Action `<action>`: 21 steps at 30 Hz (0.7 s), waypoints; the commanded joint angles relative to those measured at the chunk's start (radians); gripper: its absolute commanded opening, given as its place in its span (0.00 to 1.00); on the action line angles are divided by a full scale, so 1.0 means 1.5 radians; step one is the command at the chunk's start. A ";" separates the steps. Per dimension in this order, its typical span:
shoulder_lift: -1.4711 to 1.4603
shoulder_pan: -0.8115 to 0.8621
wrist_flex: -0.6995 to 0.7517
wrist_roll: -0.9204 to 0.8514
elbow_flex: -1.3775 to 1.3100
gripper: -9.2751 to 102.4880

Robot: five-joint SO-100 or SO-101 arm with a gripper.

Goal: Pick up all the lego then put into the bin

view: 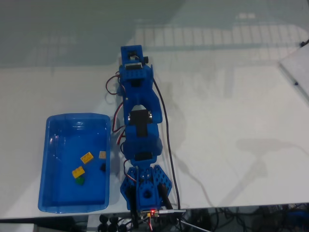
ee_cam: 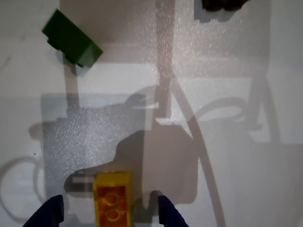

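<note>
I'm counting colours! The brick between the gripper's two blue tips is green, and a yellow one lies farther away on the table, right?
Swapped. In the wrist view, the brick between the gripper tips is the yellow brick; the green brick lies farther away on the table.

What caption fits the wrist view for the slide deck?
Open tool straddling a yellow brick on the white table, with a dark green brick lying beyond.
</note>
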 commanded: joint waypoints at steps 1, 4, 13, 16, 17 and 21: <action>0.002 0.003 -0.011 -0.008 -0.008 0.31; -0.002 0.001 -0.013 -0.010 -0.008 0.30; -0.009 0.001 -0.019 -0.012 -0.008 0.27; -0.012 0.001 -0.025 -0.012 -0.008 0.24; -0.013 0.001 -0.026 -0.012 -0.008 0.23; -0.017 0.001 -0.029 -0.012 -0.008 0.18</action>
